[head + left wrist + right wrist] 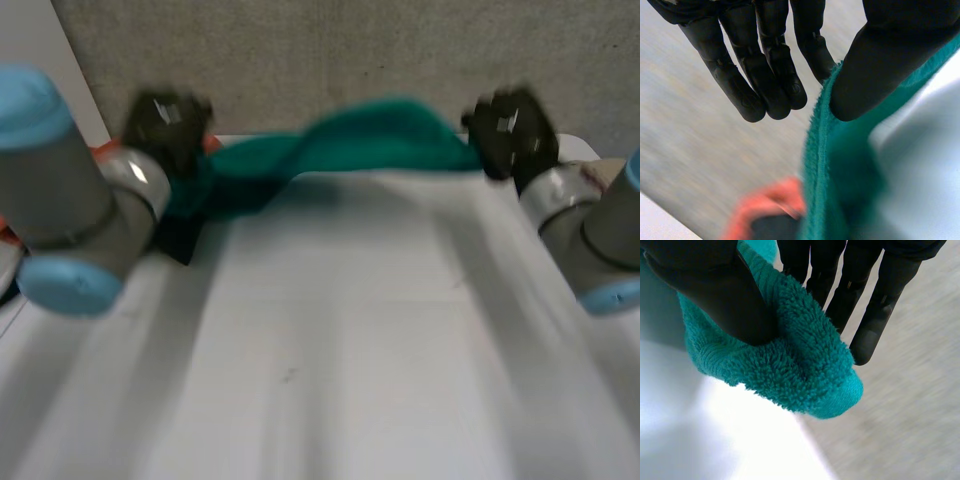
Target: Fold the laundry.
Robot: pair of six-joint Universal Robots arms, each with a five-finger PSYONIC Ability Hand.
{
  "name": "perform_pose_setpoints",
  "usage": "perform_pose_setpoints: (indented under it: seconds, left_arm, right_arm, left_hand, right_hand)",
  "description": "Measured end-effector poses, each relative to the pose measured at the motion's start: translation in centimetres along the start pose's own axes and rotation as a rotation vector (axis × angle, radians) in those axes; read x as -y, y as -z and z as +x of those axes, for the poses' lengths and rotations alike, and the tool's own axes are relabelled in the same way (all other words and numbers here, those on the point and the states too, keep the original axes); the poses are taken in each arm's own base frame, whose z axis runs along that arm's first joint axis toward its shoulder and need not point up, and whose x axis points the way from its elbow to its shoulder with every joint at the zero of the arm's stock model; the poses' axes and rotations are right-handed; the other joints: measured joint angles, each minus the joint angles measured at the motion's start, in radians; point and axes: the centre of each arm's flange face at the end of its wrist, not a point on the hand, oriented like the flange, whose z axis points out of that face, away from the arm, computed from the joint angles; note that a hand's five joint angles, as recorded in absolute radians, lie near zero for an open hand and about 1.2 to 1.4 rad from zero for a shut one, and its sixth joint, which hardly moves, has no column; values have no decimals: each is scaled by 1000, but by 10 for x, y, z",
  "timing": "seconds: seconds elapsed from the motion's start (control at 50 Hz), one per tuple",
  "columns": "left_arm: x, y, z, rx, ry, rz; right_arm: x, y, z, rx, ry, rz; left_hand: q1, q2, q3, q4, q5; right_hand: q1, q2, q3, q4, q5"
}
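Thumb of the left hand (875, 65) presses the towel (827, 165) against the nearest finger, a pinch right on the hemmed edge. The other fingers (765, 85) hang straight beside it. Right hand (715, 295) pinches too: thumb in front, fingers behind, a bunched corner sticking out past the thumb tip. In the head view we see the towel strung between both hands over the far end of the table (350, 350), the middle humped and twisted, the left part drooping. An orange thing (767, 207) lies below the left hand; we can't tell what it is. We judge the terry cloth soft, light and floppy, not slippery, with nothing to break. It won't hold a shape, so we'd grip at corners and hem and pull it taut.
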Motion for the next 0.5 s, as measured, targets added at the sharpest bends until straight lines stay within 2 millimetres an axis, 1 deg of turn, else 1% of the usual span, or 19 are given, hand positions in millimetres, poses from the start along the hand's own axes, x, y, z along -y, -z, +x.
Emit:
perform_pose_setpoints:
  seconds: [0.02, 0.04, 0.06, 0.1, 0.14, 0.16, 0.18, 0.2, 0.22, 0.24, 0.26, 0.3, 0.34, 0.36, 0.38, 0.4, 0.44, 0.5]
  left_arm:
    - [-8, 2, 6, -18, -2, -25]
    - [-25, 6, 18, -56, -6, -80]
    - [-36, 9, 26, -81, -8, -115]
    - [-55, 15, 39, -124, -13, -180]
    - [-65, 19, 47, -151, -17, -221]
    - [-71, 22, 51, -166, -18, -245]
    - [-72, 22, 52, -168, -18, -249]
    - [-74, 23, 53, -177, -17, -265]
    - [-74, 24, 53, -178, -15, -270]
    - [-73, 24, 52, -178, -13, -271]
    - [-72, 24, 51, -177, -11, -271]
    - [-68, 24, 48, -173, -5, -265]
    - [-64, 24, 45, -168, 1, -257]
    - [-61, 24, 43, -166, 3, -252]
    - [-61, 24, 43, -166, 3, -252]
    - [-59, 25, 41, -163, 6, -246]
    - [-56, 27, 39, -160, 8, -241]
    - [-54, 29, 37, -158, 9, -237]
  right_arm:
    - [-8, 4, -5, 27, 3, -32]
    - [-22, 12, -13, 76, 13, -89]
    - [-30, 17, -18, 107, 20, -126]
    - [-47, 29, -27, 174, 46, -207]
    - [-57, 37, -31, 221, 68, -262]
    - [-62, 41, -32, 246, 84, -293]
    - [-63, 42, -32, 255, 89, -305]
    - [-66, 45, -32, 278, 99, -336]
    - [-65, 46, -30, 286, 103, -350]
    - [-64, 46, -29, 291, 104, -360]
    - [-61, 46, -28, 293, 101, -366]
    - [-50, 44, -23, 284, 88, -373]
    - [-33, 41, -15, 265, 60, -373]
    - [-24, 39, -11, 254, 42, -372]
    - [-24, 39, -11, 254, 42, -372]
    - [-10, 37, -6, 237, 6, -371]
    - [5, 32, -1, 226, -55, -374]
    - [17, 25, -2, 236, -128, -384]
  left_hand:
    - [0, 0, 0, 0, 0]
    - [0, 0, 0, 0, 0]
    - [0, 0, 0, 0, 0]
    - [0, 0, 0, 0, 0]
    - [0, 0, 0, 0, 0]
    - [0, 0, 0, 0, 0]
    - [0, 0, 0, 0, 0]
    - [0, 0, 0, 0, 0]
    - [0, 0, 0, 0, 0]
    - [0, 0, 0, 0, 0]
    - [0, 0, 0, 0, 0]
    - [0, 0, 0, 0, 0]
    - [0, 0, 0, 0, 0]
    - [0, 0, 0, 0, 0]
    - [0, 0, 0, 0, 0]
    - [0, 0, 0, 0, 0]
    - [0, 0, 0, 0, 0]
    - [0, 0, 0, 0, 0]
  right_hand:
    - [0, 0, 0, 0, 0]
    - [0, 0, 0, 0, 0]
    - [0, 0, 0, 0, 0]
    - [0, 0, 0, 0, 0]
    - [-5, -16, -17, -18, -16]
    - [-72, -131, -135, -140, -114]
    - [-127, -179, -183, -187, -177]
    - [-328, -411, -411, -417, -412]
    - [-422, -506, -505, -512, -510]
    - [-508, -589, -593, -594, -597]
    - [-536, -617, -623, -631, -629]
    - [-638, -723, -728, -740, -749]
    - [-674, -759, -763, -786, -794]
    - [-678, -761, -768, -796, -804]
    - [-678, -761, -768, -796, -804]
    - [-678, -761, -769, -801, -810]
    - [-678, -761, -769, -801, -811]
    - [-678, -761, -769, -801, -810]
